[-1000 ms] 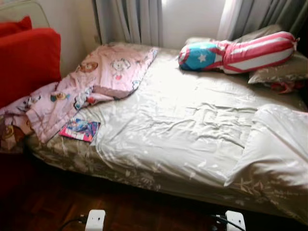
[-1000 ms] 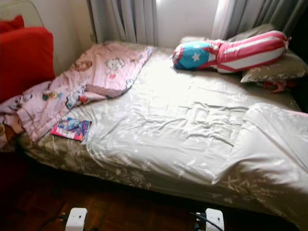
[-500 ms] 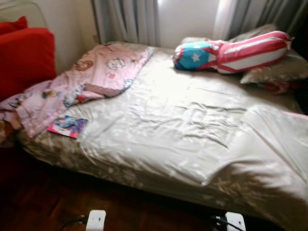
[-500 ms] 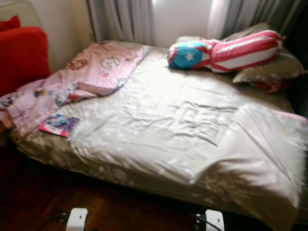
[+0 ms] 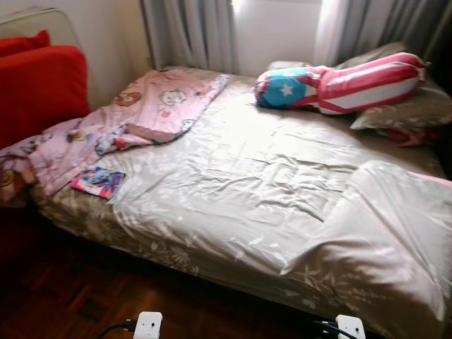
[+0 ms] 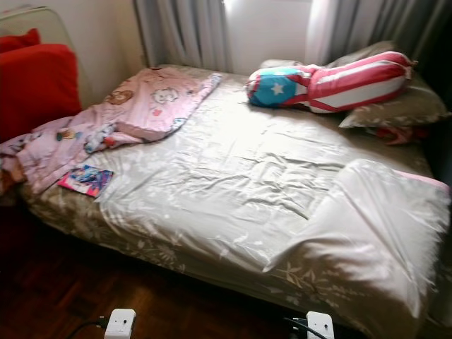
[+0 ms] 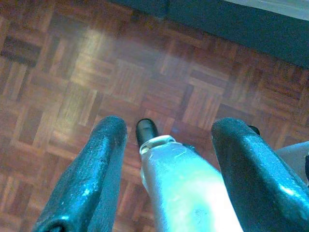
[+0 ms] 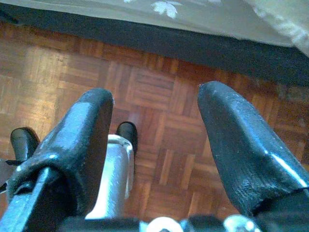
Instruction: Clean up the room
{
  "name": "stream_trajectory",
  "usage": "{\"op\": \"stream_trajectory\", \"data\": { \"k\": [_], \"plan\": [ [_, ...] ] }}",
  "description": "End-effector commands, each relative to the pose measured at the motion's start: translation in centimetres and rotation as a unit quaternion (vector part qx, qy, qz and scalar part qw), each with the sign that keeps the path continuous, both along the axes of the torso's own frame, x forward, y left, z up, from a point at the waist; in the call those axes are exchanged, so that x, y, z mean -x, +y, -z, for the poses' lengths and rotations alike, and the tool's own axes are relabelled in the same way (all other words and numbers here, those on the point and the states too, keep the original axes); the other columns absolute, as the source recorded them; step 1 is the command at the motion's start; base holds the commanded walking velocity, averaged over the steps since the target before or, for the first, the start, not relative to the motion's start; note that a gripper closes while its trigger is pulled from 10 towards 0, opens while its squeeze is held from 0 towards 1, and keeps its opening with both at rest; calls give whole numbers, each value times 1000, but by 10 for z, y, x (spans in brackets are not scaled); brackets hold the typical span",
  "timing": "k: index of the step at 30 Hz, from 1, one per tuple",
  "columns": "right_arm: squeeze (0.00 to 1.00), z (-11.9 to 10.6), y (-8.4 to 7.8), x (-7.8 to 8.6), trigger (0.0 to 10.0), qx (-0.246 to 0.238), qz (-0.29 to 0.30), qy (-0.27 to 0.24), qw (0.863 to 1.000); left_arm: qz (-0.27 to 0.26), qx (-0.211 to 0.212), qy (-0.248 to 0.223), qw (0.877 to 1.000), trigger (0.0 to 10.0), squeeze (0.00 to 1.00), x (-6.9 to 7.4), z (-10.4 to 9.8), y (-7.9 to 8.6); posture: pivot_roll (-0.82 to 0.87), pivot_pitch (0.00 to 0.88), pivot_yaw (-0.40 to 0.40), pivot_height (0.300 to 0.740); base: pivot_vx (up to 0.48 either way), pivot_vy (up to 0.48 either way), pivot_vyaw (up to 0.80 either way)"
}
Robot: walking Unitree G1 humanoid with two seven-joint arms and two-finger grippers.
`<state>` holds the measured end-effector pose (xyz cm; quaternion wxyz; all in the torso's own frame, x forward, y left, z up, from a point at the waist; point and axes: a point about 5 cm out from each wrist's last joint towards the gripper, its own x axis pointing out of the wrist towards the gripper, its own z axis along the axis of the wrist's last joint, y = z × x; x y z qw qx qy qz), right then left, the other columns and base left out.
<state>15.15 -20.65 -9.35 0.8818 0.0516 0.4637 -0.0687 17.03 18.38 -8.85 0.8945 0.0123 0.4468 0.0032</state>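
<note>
Head view: the bed point(image 5: 233, 212) stands just ahead, its beige duvet point(image 5: 240, 183) spread but wrinkled. A pink cartoon blanket point(image 5: 120, 123) lies crumpled at ten o'clock, spilling off the edge, probably tossed aside. A small picture book point(image 5: 97, 181) sits at nine o'clock near the mattress edge, likely the nearest thing to tidy. A star-and-stripe bolster point(image 5: 339, 83) rests at one o'clock on a pillow point(image 5: 402, 109).

Left wrist view: the left gripper point(image 7: 166, 145) hangs idle over the parquet floor point(image 7: 72, 82), fingers spread and holding nothing.

Right wrist view: the right gripper point(image 8: 154, 125) hangs likewise, spread and empty.

One bed point(image 5: 233, 183), one pink blanket point(image 5: 134, 116) at 10 o'clock, one book point(image 5: 97, 181), one striped bolster point(image 5: 339, 83), two red cushions point(image 5: 39, 88).
</note>
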Motion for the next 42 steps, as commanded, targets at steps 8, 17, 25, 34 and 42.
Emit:
{"op": "stream_trajectory", "data": {
  "k": [8, 17, 25, 34, 42],
  "plan": [
    [0, 0, 1, -2, 10000, -3, 1, 4, 1000, -5, -6, 4, 1000, 10000, 0, -2, -1, 4, -50, 0, -21, 733, 0, 0, -667],
    [0, -1, 0, -4, 10000, -2, -2, 2, 1000, -3, -3, 0, 1000, 10000, 0, -5, -2, 2, -47, 28, -33, 733, 215, 0, -689],
    [0, -2, -1, -5, 10000, -2, -4, 2, 1000, -11, -4, -4, 1000, 10000, 0, -6, -3, 3, -43, 47, -36, 733, 302, 0, -675],
    [0, -2, -1, -6, 10000, -2, -6, 1, 1000, -20, -4, -15, 1000, 10000, 0, -10, -5, 6, -40, 53, -34, 733, 0, 0, -663],
    [0, -3, 0, -7, 10000, -4, -7, -5, 1000, -21, -5, -14, 1000, 10000, 0, -10, -5, 6, -37, 54, -31, 733, 0, 0, -572]
  ]
}}
